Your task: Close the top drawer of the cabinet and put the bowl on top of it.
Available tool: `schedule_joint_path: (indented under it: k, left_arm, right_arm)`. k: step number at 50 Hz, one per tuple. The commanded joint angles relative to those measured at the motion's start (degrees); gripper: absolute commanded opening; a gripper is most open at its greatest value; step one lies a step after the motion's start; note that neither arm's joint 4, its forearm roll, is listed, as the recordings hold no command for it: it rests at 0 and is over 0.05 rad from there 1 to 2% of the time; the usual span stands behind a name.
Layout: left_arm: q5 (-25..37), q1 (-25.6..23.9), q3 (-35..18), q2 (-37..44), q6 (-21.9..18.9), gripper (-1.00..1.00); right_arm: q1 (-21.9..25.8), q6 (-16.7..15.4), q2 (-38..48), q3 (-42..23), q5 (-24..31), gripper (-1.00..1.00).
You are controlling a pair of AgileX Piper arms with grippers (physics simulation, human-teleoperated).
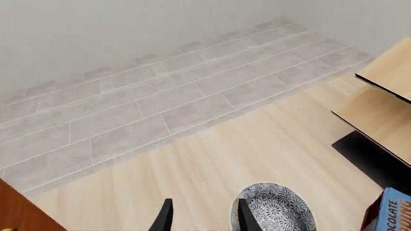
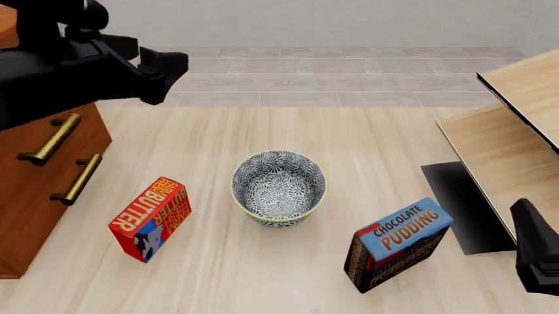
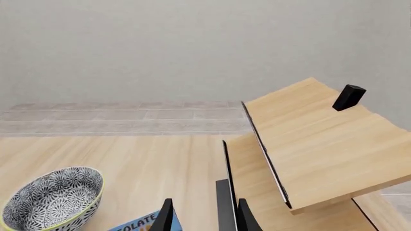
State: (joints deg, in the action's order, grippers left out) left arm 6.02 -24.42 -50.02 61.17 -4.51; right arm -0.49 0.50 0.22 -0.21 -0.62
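The bowl (image 2: pixel 277 186), white with dark blue-grey flowers, stands upright on the wooden table between two boxes. It also shows as the bowl (image 1: pixel 279 207) beside one finger in the left wrist view and as the bowl (image 3: pixel 55 197) in the right wrist view. The reddish-brown cabinet (image 2: pixel 35 196) is at the far left, with two brass handles showing. My left arm hides the top drawer. My left gripper (image 2: pixel 167 65) hangs open high above the table beside the cabinet, holding nothing. My right gripper (image 2: pixel 535 255) is open at the near right, also with nothing in it.
A red butter box (image 2: pixel 153 219) lies left of the bowl. A blue chocolate pudding box (image 2: pixel 397 245) stands to the bowl's right. Pale wood furniture (image 2: pixel 515 131) with a dark base fills the right side. A grey tiled floor lies beyond the table's far edge.
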Motion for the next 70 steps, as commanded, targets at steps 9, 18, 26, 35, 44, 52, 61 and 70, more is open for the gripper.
schedule_joint_path:
  k: [9,18,26,35,44,52,61,70]
  left_arm:
    - [-0.5,-0.5,-3.0,6.0,3.2,1.00]
    - [-1.9,-0.9,-3.3,10.3,4.4,1.00]
    - [-3.0,-0.7,-4.3,14.4,5.6,1.00]
    - [-4.5,-0.9,-4.3,18.1,6.3,1.00]
    - [-5.8,-1.6,-3.5,19.9,7.7,1.00]
    - [-6.6,-2.5,-2.8,21.1,9.4,1.00]
    - [-8.1,-2.9,-1.6,22.9,11.4,1.00]
    - [-9.9,-2.7,-0.1,24.7,12.2,1.00]
  right_arm:
    - [-0.1,0.0,0.0,0.0,0.0,1.00]
    - [0.1,0.0,0.1,0.1,-0.1,1.00]
    - [0.1,0.1,0.1,0.0,-0.1,1.00]
    - [-0.1,0.4,0.1,0.1,-0.2,1.00]
    - [0.3,0.3,0.4,0.1,-0.6,1.00]
    - [0.6,0.2,0.3,0.0,-0.4,1.00]
    - [0.5,0.3,0.1,0.0,-0.4,1.00]
    - [0.6,0.4,0.0,0.1,-0.5,1.00]
